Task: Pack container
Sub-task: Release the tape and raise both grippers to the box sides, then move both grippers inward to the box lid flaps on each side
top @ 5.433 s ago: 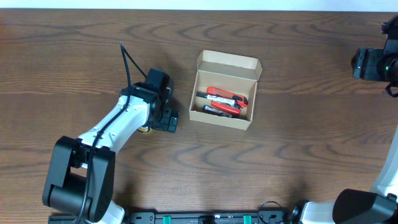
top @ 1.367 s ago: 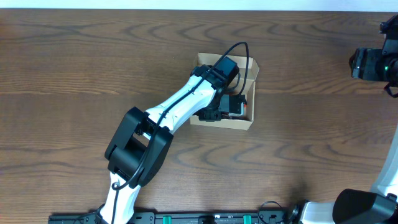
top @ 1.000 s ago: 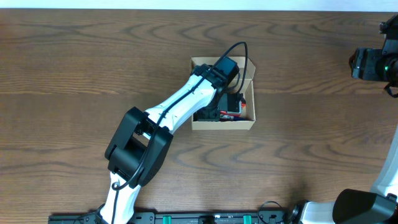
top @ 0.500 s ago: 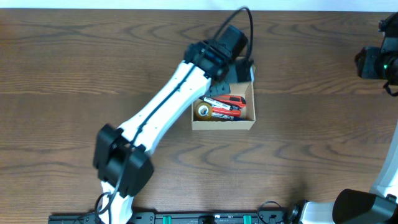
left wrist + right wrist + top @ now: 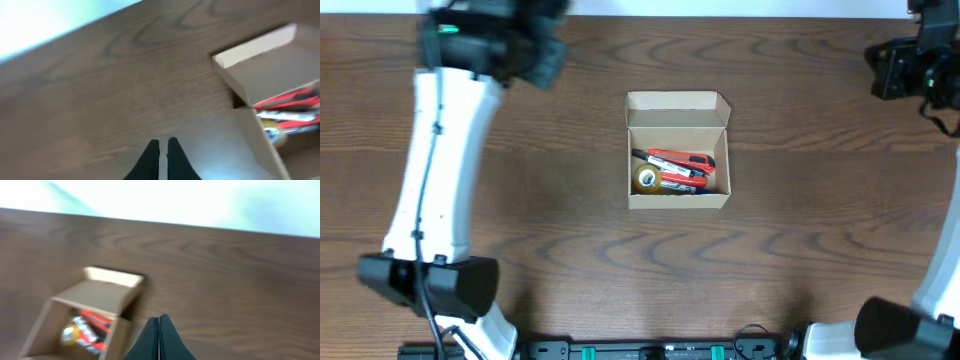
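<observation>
Dark wood-grain table [image 5: 800, 250] spreads under your arms, with the cardboard box [image 5: 677, 110] near its middle — tan, plain-sided, its flap lid standing open. Inside you can see red box cutters and black-and-white markers [image 5: 675, 165] beside a round yellowish roll [image 5: 646, 179]; their printing is too small to read. Your left gripper [image 5: 163, 150] and right gripper [image 5: 158, 325] are both pinched closed on nothing — each over bare wood, apart from the box.

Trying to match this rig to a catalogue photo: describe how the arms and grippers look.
Left arm: white shell links, black joints, a thin black cable along it. Right arm: black wrist block, white link, dark joint lower down. Left gripper and right gripper: slim, black, tapering to points.
</observation>
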You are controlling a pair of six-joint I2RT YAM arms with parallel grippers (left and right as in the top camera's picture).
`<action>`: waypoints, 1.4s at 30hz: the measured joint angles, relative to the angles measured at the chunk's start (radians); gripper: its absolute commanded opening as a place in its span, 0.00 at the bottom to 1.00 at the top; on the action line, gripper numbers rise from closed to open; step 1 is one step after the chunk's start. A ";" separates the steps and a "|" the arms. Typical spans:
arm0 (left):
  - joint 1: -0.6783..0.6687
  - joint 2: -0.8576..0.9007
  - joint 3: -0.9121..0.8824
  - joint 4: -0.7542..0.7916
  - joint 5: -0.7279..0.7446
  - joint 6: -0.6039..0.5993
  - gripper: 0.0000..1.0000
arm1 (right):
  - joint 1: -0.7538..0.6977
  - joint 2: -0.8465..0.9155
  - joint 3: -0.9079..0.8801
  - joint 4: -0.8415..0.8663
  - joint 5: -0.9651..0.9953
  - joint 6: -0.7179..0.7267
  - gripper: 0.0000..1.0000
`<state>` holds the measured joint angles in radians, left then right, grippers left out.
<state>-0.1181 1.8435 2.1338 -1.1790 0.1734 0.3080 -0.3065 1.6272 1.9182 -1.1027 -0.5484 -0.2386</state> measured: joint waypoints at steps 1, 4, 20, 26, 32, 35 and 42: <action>0.039 -0.002 0.000 -0.007 0.050 -0.024 0.06 | 0.000 0.021 0.000 -0.004 -0.037 0.004 0.01; 0.146 -0.003 0.000 -0.018 0.192 -0.089 0.06 | 0.000 0.099 0.000 -0.015 -0.161 0.013 0.01; 0.364 -0.008 -0.319 0.164 0.964 -0.184 0.06 | -0.012 0.351 -0.004 -0.157 -0.489 -0.061 0.01; 0.364 -0.008 -0.549 0.245 1.153 -0.147 0.06 | -0.031 0.359 -0.100 -0.121 -0.520 -0.101 0.01; 0.352 -0.008 -0.691 0.245 1.220 -0.082 0.06 | -0.059 0.362 -0.298 -0.035 -0.582 -0.109 0.01; 0.323 -0.008 -0.718 0.275 1.229 -0.064 0.06 | -0.060 0.363 -0.379 -0.011 -0.587 -0.109 0.01; 0.235 -0.008 -0.765 0.530 1.233 -0.128 0.06 | -0.054 0.362 -0.454 0.035 -0.595 -0.110 0.01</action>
<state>0.1169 1.8355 1.3689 -0.6491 1.4063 0.1799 -0.3607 1.9896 1.4643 -1.0676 -1.1435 -0.3485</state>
